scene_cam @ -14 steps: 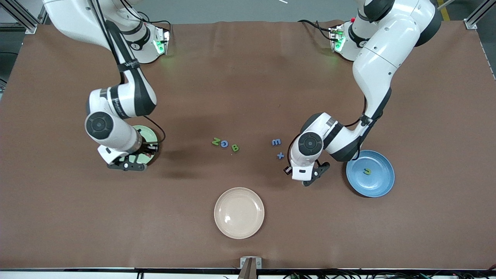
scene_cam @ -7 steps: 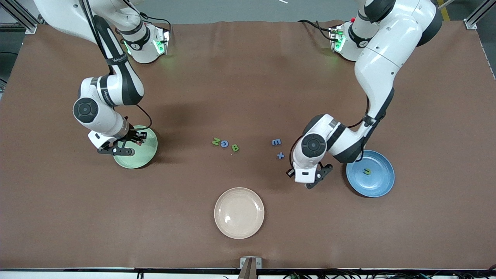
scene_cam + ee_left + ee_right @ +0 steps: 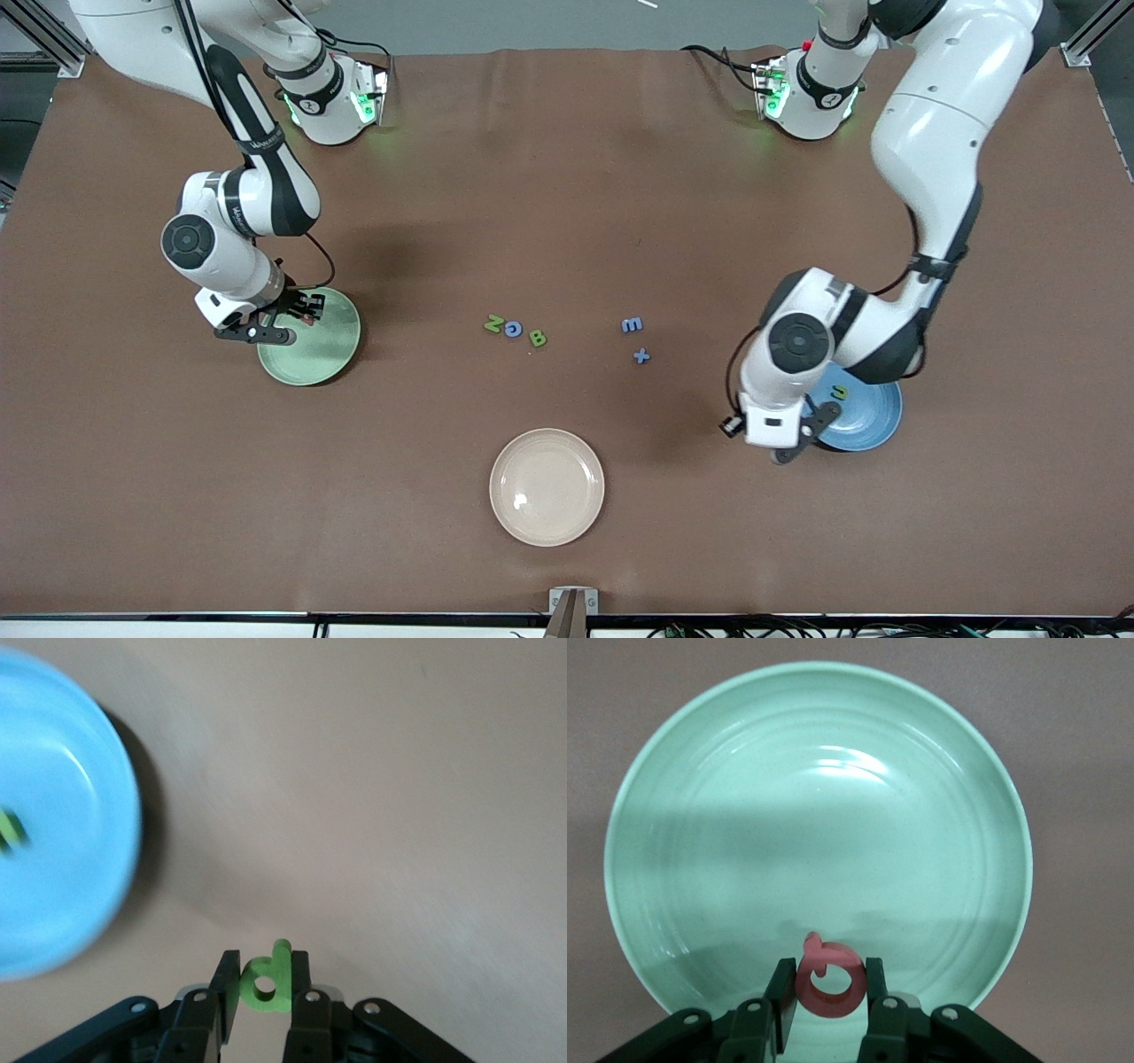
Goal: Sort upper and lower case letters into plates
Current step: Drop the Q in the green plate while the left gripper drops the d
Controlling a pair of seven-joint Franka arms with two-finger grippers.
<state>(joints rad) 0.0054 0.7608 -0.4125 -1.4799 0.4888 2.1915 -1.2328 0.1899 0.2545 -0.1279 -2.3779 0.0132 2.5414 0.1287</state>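
Note:
My left gripper (image 3: 264,967) is shut on the green p (image 3: 282,973) over bare table, just beside the blue plate (image 3: 62,771). In the front view that plate (image 3: 875,409) holds the green u (image 3: 839,392), with the left arm's hand partly covering it. Over the rim of the mint green plate (image 3: 744,815) my right gripper (image 3: 827,979) is shut on the pink Q (image 3: 819,997). The mint plate (image 3: 321,356) holds no letters. Green N (image 3: 493,324), blue G (image 3: 513,329) and green B (image 3: 537,338) lie in a row mid-table. Blue m (image 3: 631,325) and blue x (image 3: 641,356) lie toward the left arm's end.
A cream-beige plate (image 3: 547,486) with nothing in it sits nearer the front camera than the loose letters. Brown table mat stretches between the plates.
The left arm has carried the green p away from the blue x toward the blue plate. The right arm has shifted with the pink Q across the mint plate toward its own end of the table.

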